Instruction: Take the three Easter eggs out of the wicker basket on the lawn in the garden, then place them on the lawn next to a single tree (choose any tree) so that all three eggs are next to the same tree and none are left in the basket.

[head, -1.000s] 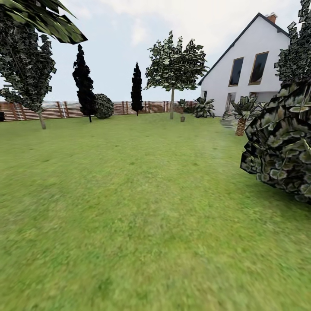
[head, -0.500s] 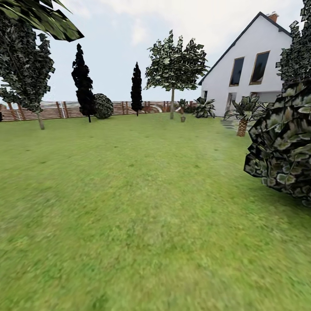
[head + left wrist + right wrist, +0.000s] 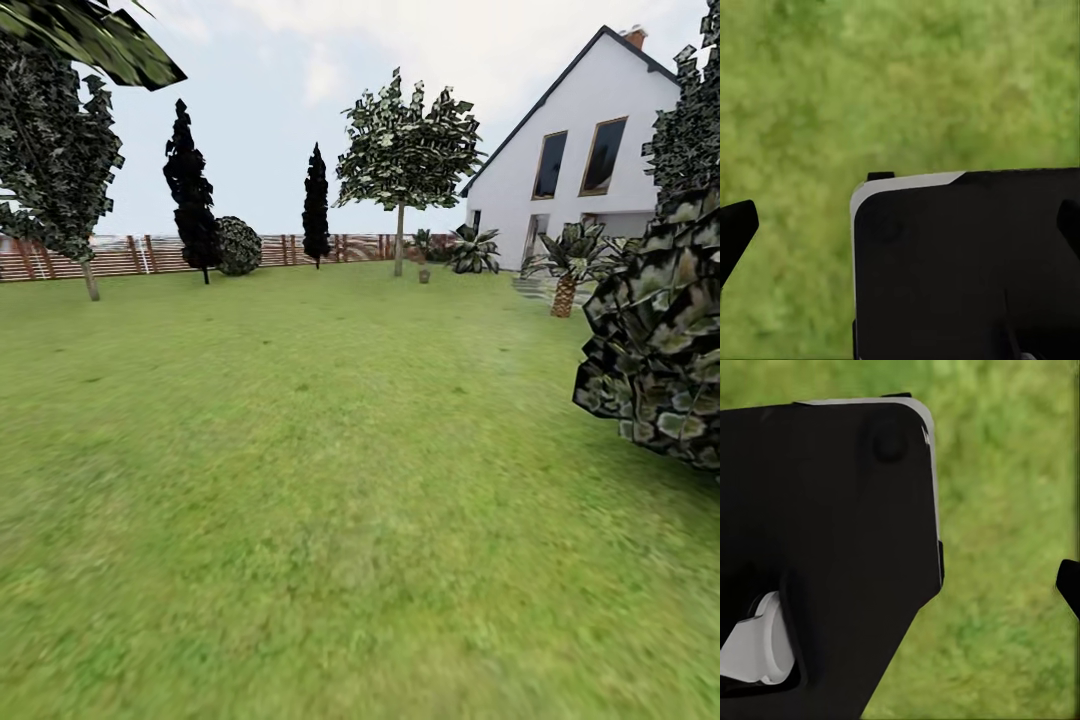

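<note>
The lawn stretches ahead of me in the head view. A tree with a pale thin trunk stands at its far end, and another tree stands at the far left by the fence. A small brownish thing sits near the far tree's foot, too small to identify. The Easter eggs and the wicker basket are out of view. My left gripper hangs open over grass, its fingertips far apart. My right gripper also looks open, with one fingertip at the picture's edge.
A big leafy bush crowds the right side close by. A white house, a palm-like plant and paving lie at the far right. Dark cypresses and a slat fence line the back. Both wrist views look down past my black base.
The whole head view has shifted: the bush slid right and the left tree slid left, so the camera moved forward. Nothing in the garden itself moved.
</note>
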Available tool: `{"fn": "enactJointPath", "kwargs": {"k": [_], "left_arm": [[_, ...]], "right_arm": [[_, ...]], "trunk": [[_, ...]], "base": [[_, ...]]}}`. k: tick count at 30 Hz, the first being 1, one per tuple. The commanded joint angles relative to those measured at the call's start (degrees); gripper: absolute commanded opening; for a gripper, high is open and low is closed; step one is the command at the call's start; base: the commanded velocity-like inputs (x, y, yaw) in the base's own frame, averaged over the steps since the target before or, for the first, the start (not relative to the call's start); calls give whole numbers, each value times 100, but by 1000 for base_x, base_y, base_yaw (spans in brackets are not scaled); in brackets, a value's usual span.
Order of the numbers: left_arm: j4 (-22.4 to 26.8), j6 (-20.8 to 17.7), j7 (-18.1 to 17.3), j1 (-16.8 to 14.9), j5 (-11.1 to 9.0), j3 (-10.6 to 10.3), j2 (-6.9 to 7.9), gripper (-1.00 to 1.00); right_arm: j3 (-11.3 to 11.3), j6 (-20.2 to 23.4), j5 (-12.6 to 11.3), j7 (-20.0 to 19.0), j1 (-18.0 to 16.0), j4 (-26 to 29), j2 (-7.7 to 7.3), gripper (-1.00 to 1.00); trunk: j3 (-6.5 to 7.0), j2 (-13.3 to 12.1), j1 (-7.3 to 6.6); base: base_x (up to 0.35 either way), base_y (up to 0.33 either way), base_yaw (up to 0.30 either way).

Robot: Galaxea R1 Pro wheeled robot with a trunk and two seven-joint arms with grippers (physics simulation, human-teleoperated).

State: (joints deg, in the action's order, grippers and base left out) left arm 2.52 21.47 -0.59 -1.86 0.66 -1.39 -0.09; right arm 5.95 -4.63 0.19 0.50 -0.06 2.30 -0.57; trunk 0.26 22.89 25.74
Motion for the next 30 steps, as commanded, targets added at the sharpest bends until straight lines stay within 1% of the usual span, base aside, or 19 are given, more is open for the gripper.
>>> {"fn": "enactJointPath", "kwargs": {"k": [1,8,15,24,30], "left_arm": [[-6,20,-3,-1,7,-10,0,100],[-6,17,-3,-1,12,-10,-5,100],[-9,16,-3,-2,13,-13,-10,100],[-14,15,-3,-5,13,-11,-2,100],[-14,15,-3,-5,14,-11,0,100]], "right_arm": [[39,-21,5,2,-1,-5,-2,100],[22,-20,-1,3,-1,-25,46,100],[37,-20,5,3,-2,-20,2,100],[25,-20,6,3,-2,-20,32,100],[35,-20,7,3,-1,-16,11,100]], "trunk": [[-1,3,5],[-1,3,5],[-1,3,5],[-1,3,5],[-1,3,5]], "base": [[270,0,0],[253,0,0],[228,0,0],[213,0,0],[213,0,0]]}}
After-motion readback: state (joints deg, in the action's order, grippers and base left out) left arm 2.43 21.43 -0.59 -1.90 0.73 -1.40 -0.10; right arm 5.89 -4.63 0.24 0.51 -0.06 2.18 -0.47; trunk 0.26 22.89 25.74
